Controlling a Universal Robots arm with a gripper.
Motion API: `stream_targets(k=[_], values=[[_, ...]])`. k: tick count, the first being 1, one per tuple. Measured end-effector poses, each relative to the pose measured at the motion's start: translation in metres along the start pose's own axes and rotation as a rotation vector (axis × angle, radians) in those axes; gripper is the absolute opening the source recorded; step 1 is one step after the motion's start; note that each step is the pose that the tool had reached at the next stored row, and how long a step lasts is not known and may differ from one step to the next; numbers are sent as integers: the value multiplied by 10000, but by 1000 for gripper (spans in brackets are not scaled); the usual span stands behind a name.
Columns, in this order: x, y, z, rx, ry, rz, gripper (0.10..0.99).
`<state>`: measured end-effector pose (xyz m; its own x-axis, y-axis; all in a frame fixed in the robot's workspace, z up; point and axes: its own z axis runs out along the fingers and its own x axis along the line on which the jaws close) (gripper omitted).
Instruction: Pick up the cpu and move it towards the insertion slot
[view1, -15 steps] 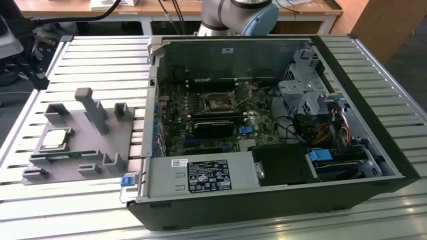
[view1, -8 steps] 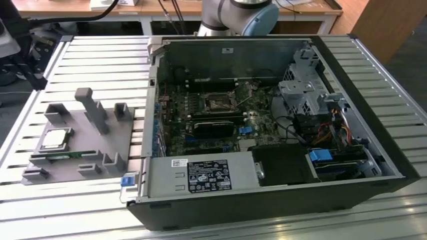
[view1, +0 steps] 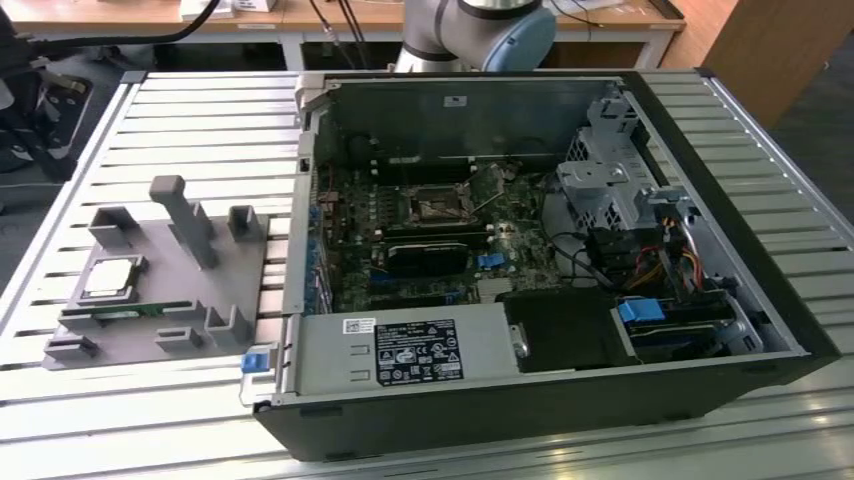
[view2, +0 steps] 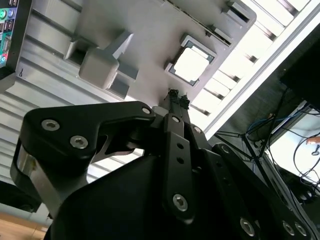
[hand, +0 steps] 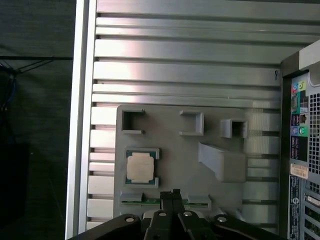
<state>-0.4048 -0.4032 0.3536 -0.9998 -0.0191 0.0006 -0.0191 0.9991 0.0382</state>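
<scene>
Black tool (hand: 170, 193) pinched closed, empty — near cpu (hand: 140, 167) seated in grey tray (hand: 170, 150).

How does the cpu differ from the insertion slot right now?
Place: the cpu lies in a recess of the grey tray, outside the computer case. The insertion slot sits on the board inside that case.
Look: the cpu has a bright silver top. The insertion slot is dark in the middle with a metal frame around it.
Shared: both are square, lie flat and look roughly the same in footprint.
</scene>
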Motion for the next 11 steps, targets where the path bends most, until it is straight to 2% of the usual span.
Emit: stream_targets(k=[11], values=[[224,3,22,-1,-1,0,106]])
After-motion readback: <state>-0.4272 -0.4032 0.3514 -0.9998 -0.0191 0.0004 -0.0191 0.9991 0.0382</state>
